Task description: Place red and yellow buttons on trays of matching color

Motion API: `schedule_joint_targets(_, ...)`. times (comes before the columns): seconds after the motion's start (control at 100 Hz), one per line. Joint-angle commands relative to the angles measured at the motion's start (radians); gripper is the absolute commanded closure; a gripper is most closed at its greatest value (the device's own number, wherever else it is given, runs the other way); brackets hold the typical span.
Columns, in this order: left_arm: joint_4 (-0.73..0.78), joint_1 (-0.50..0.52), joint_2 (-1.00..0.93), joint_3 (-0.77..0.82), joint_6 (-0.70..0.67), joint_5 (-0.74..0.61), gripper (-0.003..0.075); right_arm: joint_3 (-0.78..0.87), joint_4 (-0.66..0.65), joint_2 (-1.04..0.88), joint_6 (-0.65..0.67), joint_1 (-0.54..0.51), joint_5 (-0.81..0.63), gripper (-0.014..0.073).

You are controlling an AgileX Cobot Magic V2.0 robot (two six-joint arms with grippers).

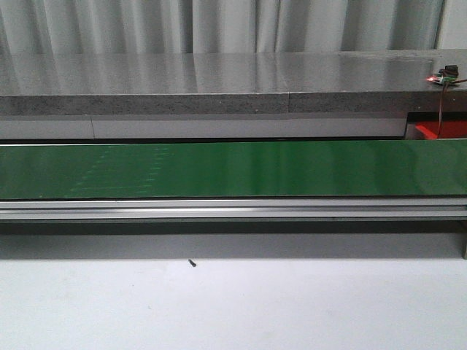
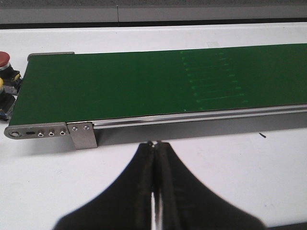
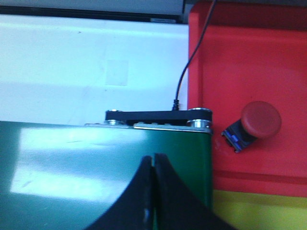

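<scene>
Looking across the room, front view: a green conveyor belt (image 1: 233, 169) runs side to side over the white worktop (image 1: 233, 306), its long axis left to right.
Front view, far right: a sliver of the red tray (image 1: 438, 131) shows behind the belt's end; neither arm shows from here.
Front view, worktop: a small dark speck (image 1: 192, 262) lies just in front of the belt's rail.
Left wrist view, gripper: the left gripper (image 2: 154, 143) has its fingers pressed together with nothing between them, hanging over the bare worktop (image 2: 240, 172) just short of the belt's metal rail (image 2: 192, 120).
Left wrist view, belt end: a red button (image 2: 4, 58) sits at the frame edge beside the belt's end, cap upward, cut off by the edge.
Right wrist view, gripper: the right gripper (image 3: 153, 160) is closed and empty, above the belt's end (image 3: 96, 163).
Right wrist view, trays: the red tray (image 3: 249, 72) lies just past the belt's end, a strip of yellow tray (image 3: 259, 211) touching it.
Right wrist view, button: a red button (image 3: 256, 122) stands upright in the red tray, round cap facing up, blue-black base under it.
Right wrist view, cable: a black cable (image 3: 192, 62) runs over the tray to the belt's end bracket.
</scene>
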Motion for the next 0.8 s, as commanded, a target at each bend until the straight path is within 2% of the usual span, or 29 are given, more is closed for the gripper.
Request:
schedule_joint_targets(0.0,-0.006,-0.007,0.008,-0.025,-0.004,-0.070,0.0740,0.017,0.000,-0.103,-0.009,0.018,-0.078,0.0711)
schedule_joint_targets(0.79,0.009,-0.007,0.008,-0.025,-0.004,-0.097,0.0740,0.509,0.001,-0.739,-0.009,0.034,-0.139,0.0711)
